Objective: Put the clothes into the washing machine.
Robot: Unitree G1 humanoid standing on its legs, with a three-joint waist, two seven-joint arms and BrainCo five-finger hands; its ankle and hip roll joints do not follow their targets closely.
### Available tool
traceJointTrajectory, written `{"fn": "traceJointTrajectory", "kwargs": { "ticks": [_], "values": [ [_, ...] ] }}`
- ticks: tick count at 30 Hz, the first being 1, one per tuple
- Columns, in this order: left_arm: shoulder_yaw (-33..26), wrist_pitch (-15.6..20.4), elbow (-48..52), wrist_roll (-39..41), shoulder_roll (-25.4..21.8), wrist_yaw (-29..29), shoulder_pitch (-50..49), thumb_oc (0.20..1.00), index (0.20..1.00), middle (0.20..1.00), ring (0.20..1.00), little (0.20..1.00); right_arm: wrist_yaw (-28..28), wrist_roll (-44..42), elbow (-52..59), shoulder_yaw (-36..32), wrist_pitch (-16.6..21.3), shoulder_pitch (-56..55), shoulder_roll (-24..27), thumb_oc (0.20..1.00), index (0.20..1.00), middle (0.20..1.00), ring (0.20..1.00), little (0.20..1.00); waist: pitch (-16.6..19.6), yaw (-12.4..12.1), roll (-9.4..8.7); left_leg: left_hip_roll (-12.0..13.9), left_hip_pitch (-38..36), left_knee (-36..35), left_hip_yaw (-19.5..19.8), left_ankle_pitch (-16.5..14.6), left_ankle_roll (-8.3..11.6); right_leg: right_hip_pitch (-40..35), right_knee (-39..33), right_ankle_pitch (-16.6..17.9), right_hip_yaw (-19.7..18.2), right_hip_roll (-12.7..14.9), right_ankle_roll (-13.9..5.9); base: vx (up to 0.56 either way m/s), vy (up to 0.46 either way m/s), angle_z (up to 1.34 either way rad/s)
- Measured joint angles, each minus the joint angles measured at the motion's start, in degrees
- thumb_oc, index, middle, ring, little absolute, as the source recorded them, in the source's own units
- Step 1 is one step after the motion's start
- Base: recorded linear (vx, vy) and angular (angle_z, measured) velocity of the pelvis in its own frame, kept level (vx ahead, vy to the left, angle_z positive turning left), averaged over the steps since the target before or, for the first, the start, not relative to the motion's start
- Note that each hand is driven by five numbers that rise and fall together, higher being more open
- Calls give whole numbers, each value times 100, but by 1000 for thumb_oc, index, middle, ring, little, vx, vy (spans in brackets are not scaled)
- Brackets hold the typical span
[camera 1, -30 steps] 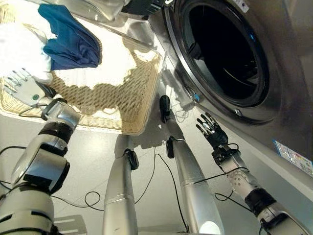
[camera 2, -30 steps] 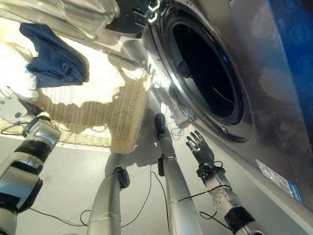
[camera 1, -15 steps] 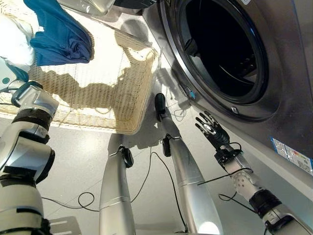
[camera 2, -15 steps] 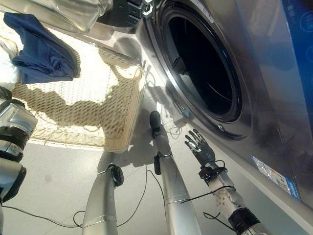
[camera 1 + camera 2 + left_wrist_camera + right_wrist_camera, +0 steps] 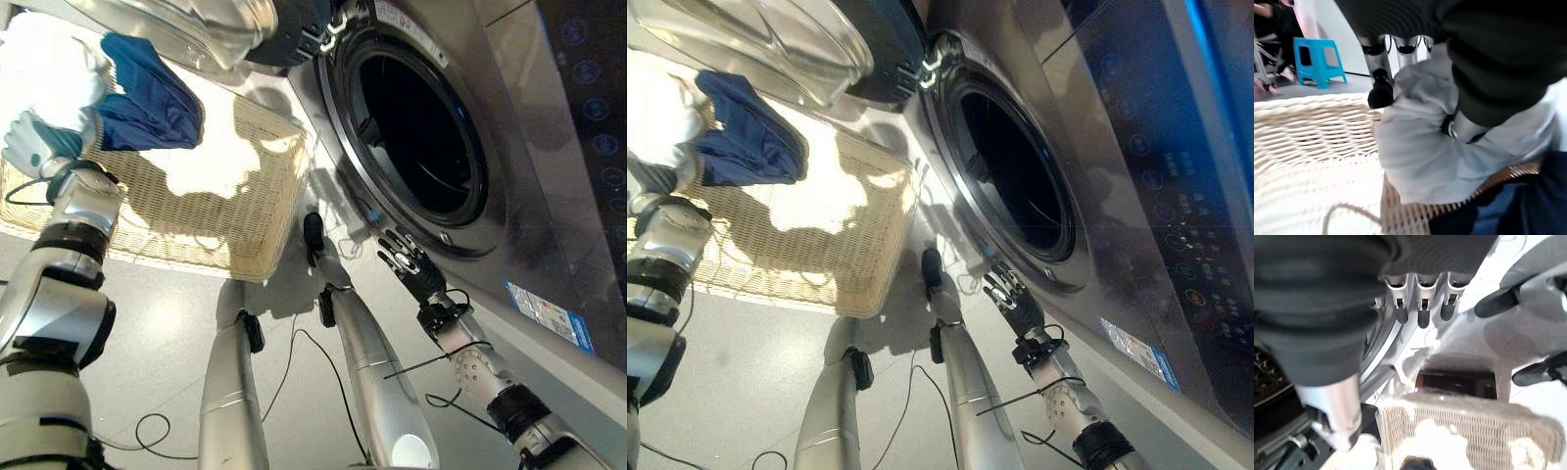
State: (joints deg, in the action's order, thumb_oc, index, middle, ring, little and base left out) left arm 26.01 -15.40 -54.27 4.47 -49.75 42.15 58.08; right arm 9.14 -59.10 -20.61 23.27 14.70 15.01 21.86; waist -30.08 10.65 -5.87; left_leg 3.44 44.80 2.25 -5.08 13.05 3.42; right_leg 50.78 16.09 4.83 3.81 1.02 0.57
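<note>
Down on the floor, a wicker basket (image 5: 211,211) stands just beside the washing machine (image 5: 549,196), whose round door opening (image 5: 416,137) is dark and wide open. The glass door (image 5: 186,24) is swung out above the far end of the basket.

Two pieces of clothes lie in the basket, at its far left end. One is a white cloth (image 5: 1415,161), the other is a dark blue garment (image 5: 152,98), and they touch each other. The blue one lies on the side of the white one that is nearer to the machine.

The left hand (image 5: 39,147) is reached into the basket and is on the white cloth. In the left wrist view its fingers (image 5: 1380,93) are curled into the white cloth and the thumb presses into it from the other side, so the hand grips this cloth. The cloth is bunched up around the fingers, above the basket's woven rim.

The right hand (image 5: 409,269) hangs low in front of the machine, just below the door opening, with its fingers (image 5: 1422,308) spread and relaxed, and it holds nothing.

In the left wrist view a blue stool (image 5: 1317,61) stands on the floor behind the basket.
</note>
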Motion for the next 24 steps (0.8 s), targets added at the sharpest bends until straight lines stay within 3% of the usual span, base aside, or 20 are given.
{"fn": "traceJointTrajectory", "kwargs": {
  "ticks": [4,9,11,16,18,21,24],
  "values": [
    [-184,6,797,-388,28,-7,-857,200,200,200,200,200,-152,118,8,-29,4,-71,-150,1000,1000,1000,1000,1000,-11,-381,64,107,-492,-320,121,99,113,-391,-3,-115,186,-86,118,-61,-170,10],
    [-708,175,1271,-369,285,11,-1882,200,200,200,200,200,-282,198,35,-240,21,-142,-163,1000,1000,1000,1000,1000,-15,-650,376,148,-842,-507,297,129,174,-752,12,-284,397,-101,200,-48,-104,17],
    [-1114,401,1577,-369,554,14,-2559,200,200,200,200,200,-383,224,54,-357,29,-168,-209,1000,1000,1000,1000,1000,-32,-747,541,135,-1032,-556,415,181,162,-973,25,-361,499,-77,225,-66,-97,25],
    [-1228,991,2102,-368,912,-83,-3420,200,200,200,200,200,-487,576,86,-462,34,-188,-309,1000,1000,1000,1000,1000,-30,-944,664,69,-1325,-562,616,162,188,-1241,299,-659,610,15,173,-40,-43,25],
    [-1213,1399,2580,-357,1114,-466,-3702,200,200,200,200,200,-528,906,138,-530,40,-178,-297,1000,1000,1000,1000,1000,-30,-1162,742,52,-1351,-547,677,100,209,-1242,456,-748,621,40,199,-24,-28,17],
    [-1252,1736,3171,-82,1360,-1173,-4143,200,200,200,200,200,-596,1123,246,-528,40,-154,-315,1000,1000,1000,1000,1000,-32,-1309,769,49,-1411,-543,673,100,207,-1303,465,-752,635,49,204,-7,-8,3],
    [-1122,2022,3458,237,1495,-1770,-4367,200,200,200,200,200,-625,1204,258,-530,42,-134,-318,1000,1000,1000,1000,1000,-32,-1298,770,39,-1507,-560,676,99,205,-1398,454,-764,644,64,189,-7,23,2]
  ]
}}
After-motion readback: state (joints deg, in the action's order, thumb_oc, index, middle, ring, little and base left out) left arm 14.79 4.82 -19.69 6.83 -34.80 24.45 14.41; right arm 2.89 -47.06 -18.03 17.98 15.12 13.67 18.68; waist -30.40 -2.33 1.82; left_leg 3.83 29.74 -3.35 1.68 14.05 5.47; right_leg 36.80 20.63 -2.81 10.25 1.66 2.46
